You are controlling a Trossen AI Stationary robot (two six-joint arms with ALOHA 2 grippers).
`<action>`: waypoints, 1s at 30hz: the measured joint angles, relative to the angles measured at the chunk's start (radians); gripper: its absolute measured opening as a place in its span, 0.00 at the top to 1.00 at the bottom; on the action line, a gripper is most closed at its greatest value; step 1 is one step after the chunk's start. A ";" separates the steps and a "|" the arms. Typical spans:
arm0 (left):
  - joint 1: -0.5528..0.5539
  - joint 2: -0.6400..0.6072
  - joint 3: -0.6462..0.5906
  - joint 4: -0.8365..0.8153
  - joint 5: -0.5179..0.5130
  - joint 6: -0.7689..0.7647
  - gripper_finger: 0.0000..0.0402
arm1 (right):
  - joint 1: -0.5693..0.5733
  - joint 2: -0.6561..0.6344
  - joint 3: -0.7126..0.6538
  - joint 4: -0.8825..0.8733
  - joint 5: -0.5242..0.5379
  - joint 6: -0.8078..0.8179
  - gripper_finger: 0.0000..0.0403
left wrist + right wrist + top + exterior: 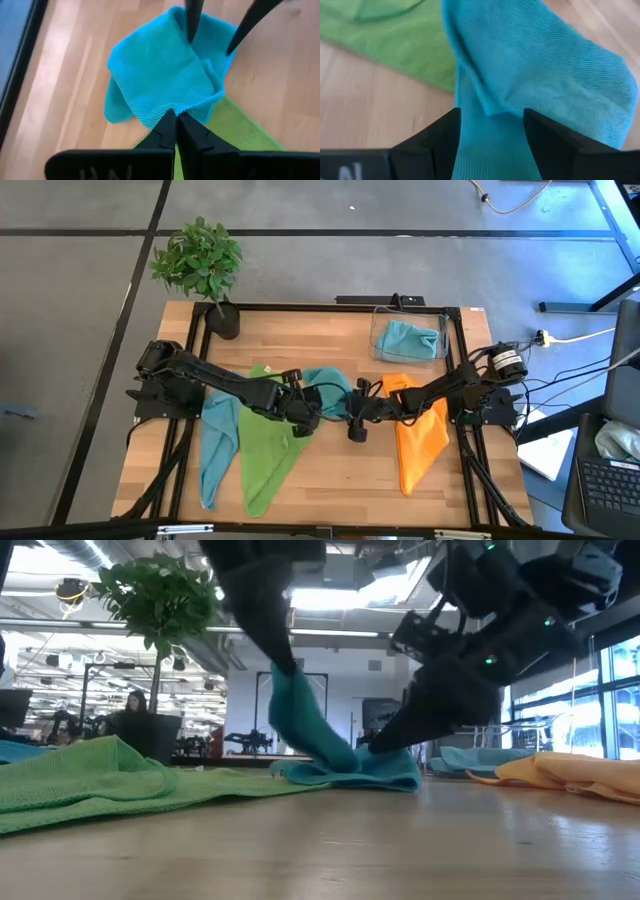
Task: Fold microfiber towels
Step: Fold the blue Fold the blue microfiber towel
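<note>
Green towel [90, 780] lies nearest the low camera, spread flat on the table [340, 470] at the left. Behind it, at the table's middle, the teal towel [340, 755] is bunched, with one edge drawn upward.

Left gripper [176, 120] is fully closed, pinching an edge of the teal towel where it overlaps the green towel. Right gripper [491, 122] is about half open with the teal towel between its fingers; no grip is made on that side.

Other towels: a light blue towel [218, 442] lies at the left of the green one; the orange towel [420, 438] lies at the right; a second light blue towel [408, 338] sits in the clear bin [380, 328] at the far right.

Step in hand, as judged: securing the teal towel before spreading or folding it. The next move calls for the right gripper to close on its own edge, well apart from the left grip, so the cloth can be lifted and laid flat on bare wood, clear of the green towel.

View differences: the high view alone shows all five towels and which arm is which. The low view alone shows the lifted edge. Only the wrist views show how each jaw pair stands.
</note>
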 joint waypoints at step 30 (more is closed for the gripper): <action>-0.007 0.000 0.091 -0.072 -0.103 0.032 1.00 | -0.171 0.206 0.002 0.345 -0.190 0.249 0.46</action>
